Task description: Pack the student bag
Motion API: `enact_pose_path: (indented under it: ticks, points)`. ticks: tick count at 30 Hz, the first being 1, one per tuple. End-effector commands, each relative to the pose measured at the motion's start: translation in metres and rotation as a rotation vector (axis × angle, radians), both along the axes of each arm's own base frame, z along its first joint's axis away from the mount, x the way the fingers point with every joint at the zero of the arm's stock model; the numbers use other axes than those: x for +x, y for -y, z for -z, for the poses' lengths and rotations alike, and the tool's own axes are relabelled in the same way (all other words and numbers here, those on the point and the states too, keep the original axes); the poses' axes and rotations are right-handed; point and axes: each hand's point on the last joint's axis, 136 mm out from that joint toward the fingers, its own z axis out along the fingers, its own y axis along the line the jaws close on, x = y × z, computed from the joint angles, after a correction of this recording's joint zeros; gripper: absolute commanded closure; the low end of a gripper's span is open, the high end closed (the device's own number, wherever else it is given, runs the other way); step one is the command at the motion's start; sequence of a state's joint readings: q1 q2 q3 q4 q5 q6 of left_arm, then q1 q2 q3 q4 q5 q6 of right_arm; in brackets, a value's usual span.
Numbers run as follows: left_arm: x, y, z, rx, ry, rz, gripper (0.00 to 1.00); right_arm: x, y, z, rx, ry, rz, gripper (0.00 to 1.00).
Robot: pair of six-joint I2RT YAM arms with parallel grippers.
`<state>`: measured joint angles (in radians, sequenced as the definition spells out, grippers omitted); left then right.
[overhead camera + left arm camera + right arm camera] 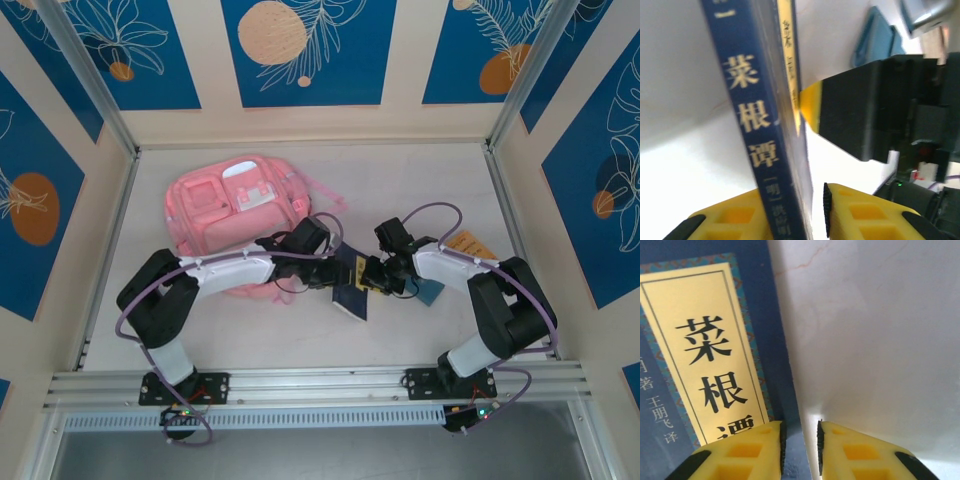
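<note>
Student bag (235,205): pink fabric backpack, white trim, lying flat with its front pockets up, on the far left part of the table (430,180). It sits to the left of both sets of jaws. The left arm's forearm crosses its near edge in the top view.

Left gripper (794,192): just off the bag's near right corner. Its yellow fingers bracket the spine of a dark blue book (352,297) printed with gold Chinese characters. A thin gap shows at one pad, so whether it grips cannot be told.

Right gripper (801,425): facing the left one and farther from the bag. Its jaws stand narrowly apart around the same book's edge, and pressure cannot be judged.

Teal case (432,291): on the table beside the right arm.

Tan card (465,243): just beyond the right arm.

Surface: pale, faintly veined tabletop, with an aluminium rail (320,385) along the near edge.

Surroundings: cream walls with blue panels (300,50) bearing orange discs and white leaf outlines.
</note>
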<state>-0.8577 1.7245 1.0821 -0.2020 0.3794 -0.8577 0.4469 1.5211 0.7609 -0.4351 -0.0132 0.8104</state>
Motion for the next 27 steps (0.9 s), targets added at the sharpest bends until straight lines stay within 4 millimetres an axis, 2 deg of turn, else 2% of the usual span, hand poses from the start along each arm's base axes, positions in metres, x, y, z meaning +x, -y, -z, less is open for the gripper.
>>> enact_pose_path:
  ticks: [1, 5, 9, 14, 20, 24, 27]
  points:
    - [0.005, -0.013, -0.014, 0.052, 0.05, -0.014, 0.79, 0.009, 0.0, -0.015, 0.02, 0.052, 0.013, 0.67]
    - [0.009, -0.02, -0.029, 0.053, 0.083, -0.011, 0.98, 0.016, -0.004, -0.04, 0.102, 0.139, 0.021, 0.46]
    - [0.02, -0.028, -0.059, -0.001, 0.141, -0.028, 1.0, 0.018, -0.016, -0.072, 0.278, 0.251, 0.026, 0.28]
    - [0.046, -0.045, -0.107, -0.08, 0.222, -0.127, 1.0, 0.017, -0.034, -0.114, 0.517, 0.341, 0.017, 0.19]
    - [0.088, -0.065, -0.167, -0.234, 0.305, -0.353, 1.0, 0.022, -0.061, -0.174, 0.805, 0.374, -0.014, 0.15]
    - [0.107, -0.071, -0.2, -0.364, 0.345, -0.498, 1.0, 0.032, -0.067, -0.198, 0.906, 0.363, 0.053, 0.05]
    - [0.116, -0.076, -0.217, -0.456, 0.359, -0.587, 1.0, 0.041, -0.074, -0.217, 0.991, 0.356, 0.083, 0.04]
